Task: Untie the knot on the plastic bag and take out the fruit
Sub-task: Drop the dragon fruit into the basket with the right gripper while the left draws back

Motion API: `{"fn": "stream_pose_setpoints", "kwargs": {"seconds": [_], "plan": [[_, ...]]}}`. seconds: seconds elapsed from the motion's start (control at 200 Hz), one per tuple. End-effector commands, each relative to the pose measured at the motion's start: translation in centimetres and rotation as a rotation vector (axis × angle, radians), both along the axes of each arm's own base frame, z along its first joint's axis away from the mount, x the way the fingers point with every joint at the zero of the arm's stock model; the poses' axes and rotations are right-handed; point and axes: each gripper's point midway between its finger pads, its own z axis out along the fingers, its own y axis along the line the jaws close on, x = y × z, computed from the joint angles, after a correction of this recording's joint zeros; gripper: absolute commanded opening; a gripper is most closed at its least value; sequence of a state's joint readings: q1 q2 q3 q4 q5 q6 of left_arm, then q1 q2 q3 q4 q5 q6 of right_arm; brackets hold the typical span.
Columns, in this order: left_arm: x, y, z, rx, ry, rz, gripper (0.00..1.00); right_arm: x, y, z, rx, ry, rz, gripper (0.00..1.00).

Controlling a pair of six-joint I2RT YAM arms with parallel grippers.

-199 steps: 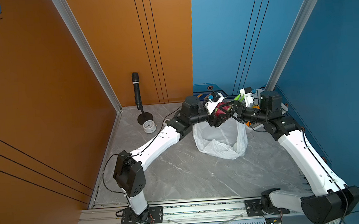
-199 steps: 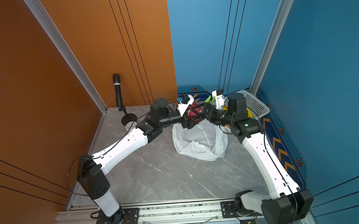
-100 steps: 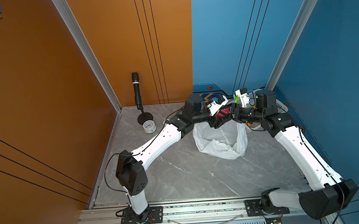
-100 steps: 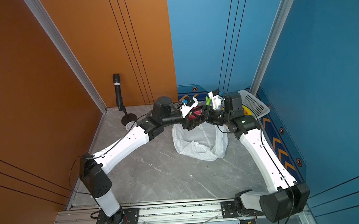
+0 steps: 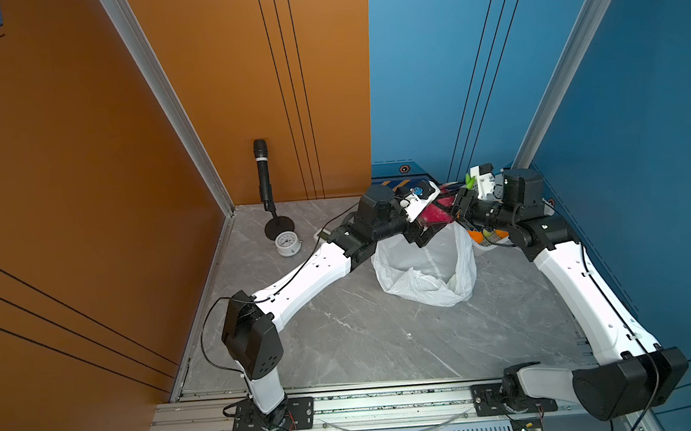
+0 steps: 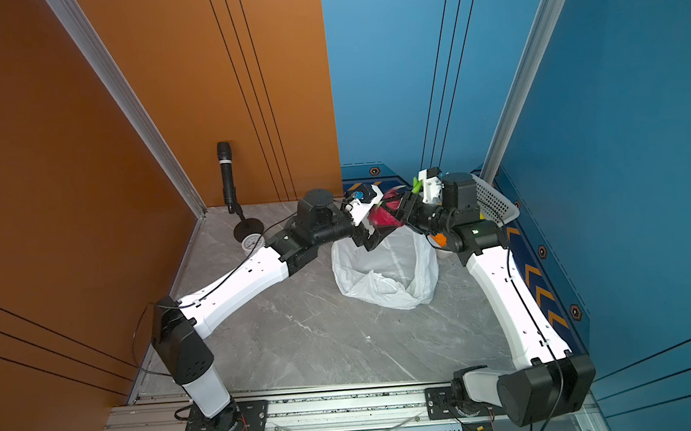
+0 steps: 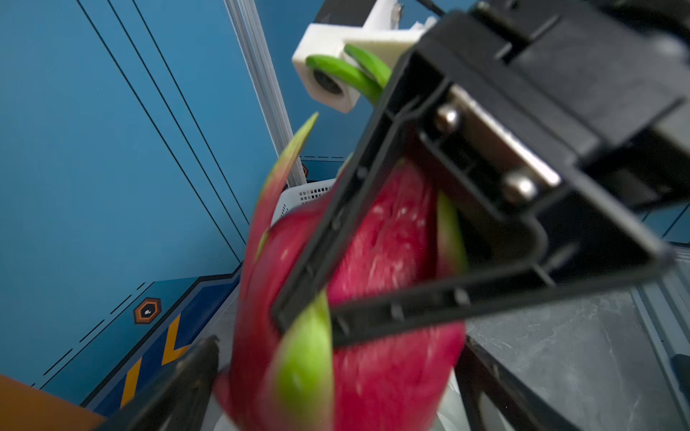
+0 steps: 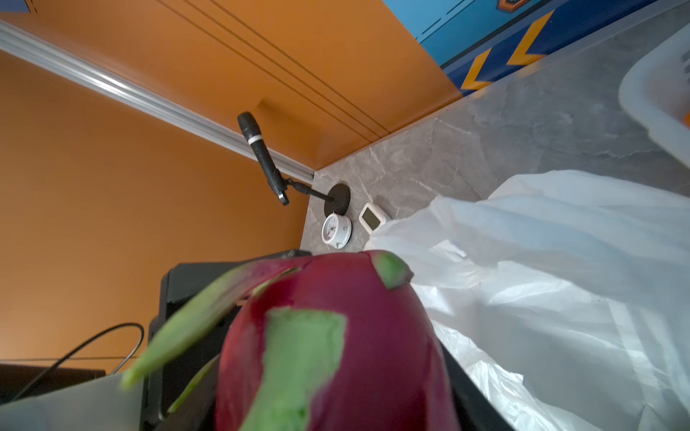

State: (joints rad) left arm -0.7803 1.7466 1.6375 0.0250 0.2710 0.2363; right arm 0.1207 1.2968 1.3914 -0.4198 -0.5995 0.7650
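Free: we log bare grey table in front of the plastic bag, between the two arms.
Open: the bag's mouth, facing up.
Blocked: the air above its far rim, where the left gripper and right gripper crowd the dragon fruit.
Far left corner: we list a microphone stand and a round white dial.
Far right: a white basket, behind the right arm.
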Motion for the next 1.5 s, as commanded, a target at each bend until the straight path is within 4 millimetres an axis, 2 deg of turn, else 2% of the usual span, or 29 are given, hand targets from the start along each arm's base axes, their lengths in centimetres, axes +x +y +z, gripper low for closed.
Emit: {"fn": "stream_pose_setpoints", "kwargs": {"seconds": [0.0,0.215,0.315,0.395,0.481,0.541,0.566,0.581,0.646,0.741,0.791,0.806,0.846,1.021,1.186,1.497], "plan": [[0.0,2.2,3.0,-0.049,-0.039,0.065,0.98,2.9,-3.1,3.1,0.045,-0.091,-0.133,0.46],[-0.1,3.8,2.2,-0.025,-0.031,0.084,0.98,7.6,-10.8,1.4,0.061,-0.034,-0.396,0.48],[0.2,4.2,2.0,-0.03,-0.03,0.08,0.98,9.7,-14.4,-0.1,0.058,0.006,-0.496,0.47],[0.4,4.3,2.0,-0.04,-0.022,0.061,0.98,11.4,-16.9,-2.0,0.043,0.071,-0.56,0.46],[0.7,4.4,1.9,-0.045,-0.009,0.036,0.98,13.0,-19.0,-3.9,0.01,0.139,-0.606,0.46],[0.8,4.4,2.0,-0.057,0.007,0.013,0.98,14.0,-20.2,-4.5,-0.008,0.173,-0.624,0.46],[0.9,4.4,2.0,-0.061,0.012,0.003,0.98,14.4,-20.8,-5.8,-0.024,0.208,-0.633,0.46],[0.9,4.4,2.1,-0.064,0.016,-0.006,0.98,14.7,-21.1,-5.2,-0.031,0.203,-0.641,0.46],[0.8,4.4,2.0,-0.069,0.039,-0.044,0.98,15.7,-22.4,-7.2,-0.057,0.274,-0.663,0.46],[0.6,4.0,1.2,-0.03,0.089,-0.106,0.99,17.3,-23.9,-9.4,-0.07,0.345,-0.679,0.45],[0.8,4.0,0.7,-0.005,0.1,-0.109,0.99,18.3,-24.5,-10.1,-0.078,0.363,-0.681,0.45],[0.8,4.1,0.7,0.0,0.101,-0.11,0.99,18.8,-24.6,-11.2,-0.083,0.386,-0.677,0.45],[0.9,4.1,0.5,0.01,0.1,-0.112,0.99,19.6,-25.0,-12.2,-0.088,0.407,-0.677,0.45],[1.7,4.9,0.1,0.028,0.104,-0.082,0.99,22.6,-26.6,-15.8,-0.08,0.447,-0.689,0.45],[2.1,5.6,-0.5,0.039,0.119,-0.066,0.99,24.4,-28.1,-18.7,-0.081,0.454,-0.719,0.45],[1.7,6.5,-1.2,0.05,0.142,-0.054,0.99,26.3,-29.0,-22.9,-0.083,0.464,-0.746,0.47]]}}
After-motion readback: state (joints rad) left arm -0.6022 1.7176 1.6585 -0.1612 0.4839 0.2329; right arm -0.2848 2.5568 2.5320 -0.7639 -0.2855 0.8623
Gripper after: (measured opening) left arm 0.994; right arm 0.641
